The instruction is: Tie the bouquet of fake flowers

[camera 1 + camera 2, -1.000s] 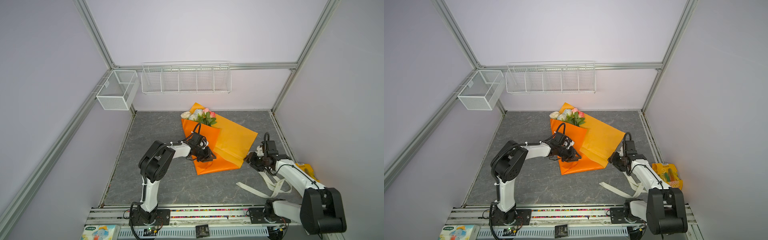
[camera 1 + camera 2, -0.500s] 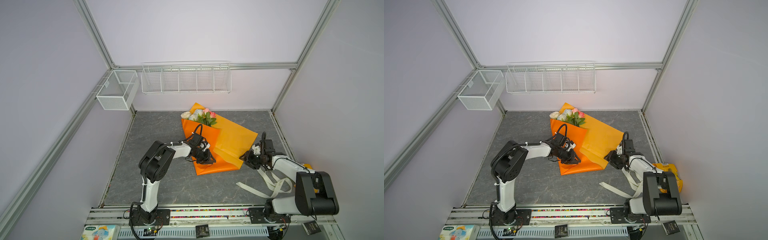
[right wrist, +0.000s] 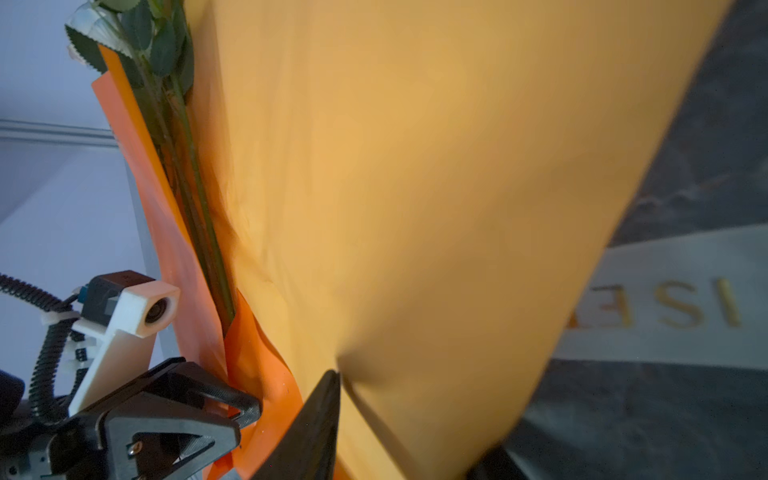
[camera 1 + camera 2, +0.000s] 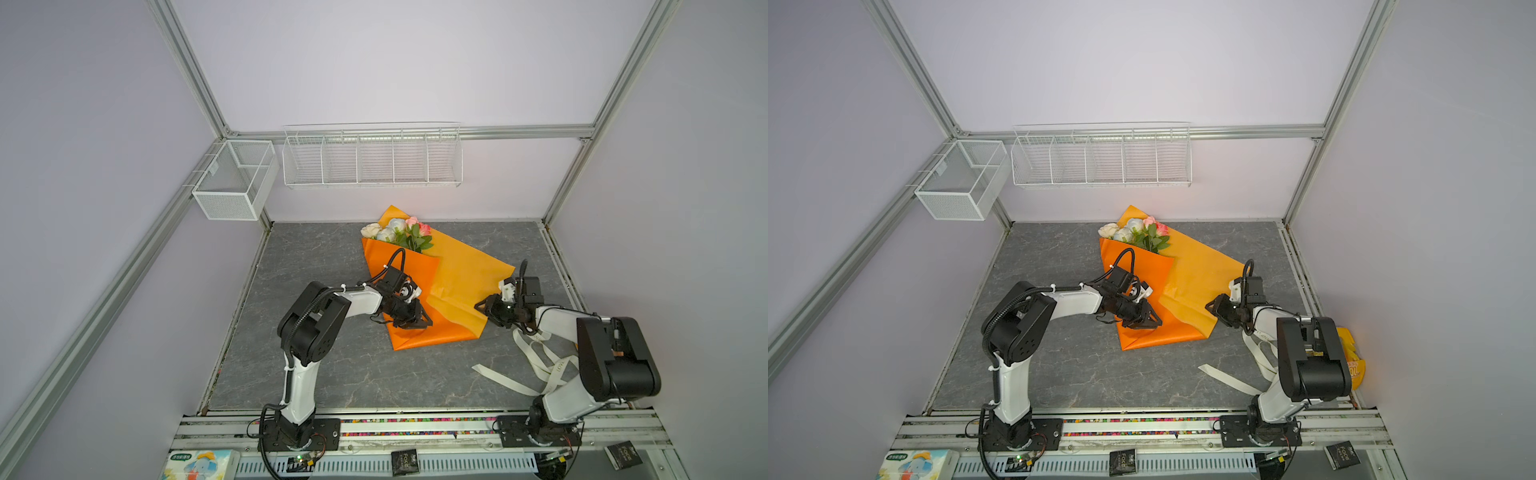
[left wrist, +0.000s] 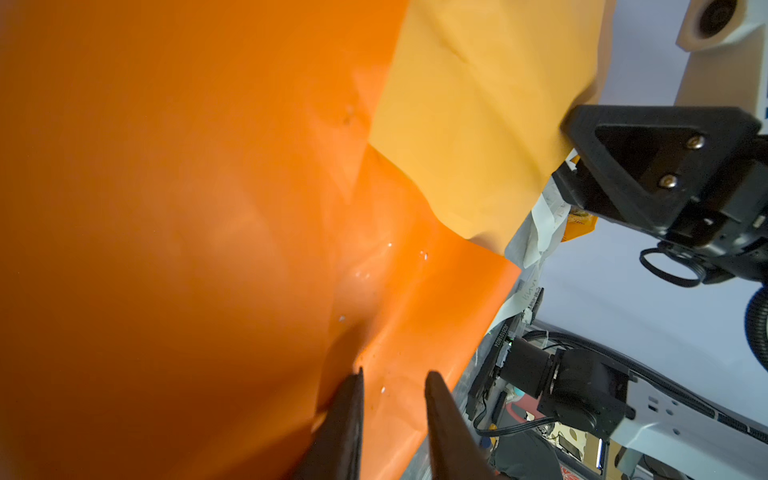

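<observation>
Left gripper (image 4: pixel 422 323): nipped on orange sheet (image 4: pixel 465 274), pinning its flap over bouquet (image 4: pixel 399 233) stems.
Right gripper (image 4: pixel 480 308): parted, straddling sheet's edge.

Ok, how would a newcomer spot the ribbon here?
Start at the grey marbled table, then its near right corner by the right arm's base. The ribbon lies there in loose loops: a pale cream strip, unlike the orange wrapping sheet beside it.

Stems of bouquet (image 4: pixel 401 235) mostly hidden under orange wrapping sheet (image 4: pixel 465 282), ribbon (image 3: pixel 665 345) lettering blurred, partly covered
</observation>
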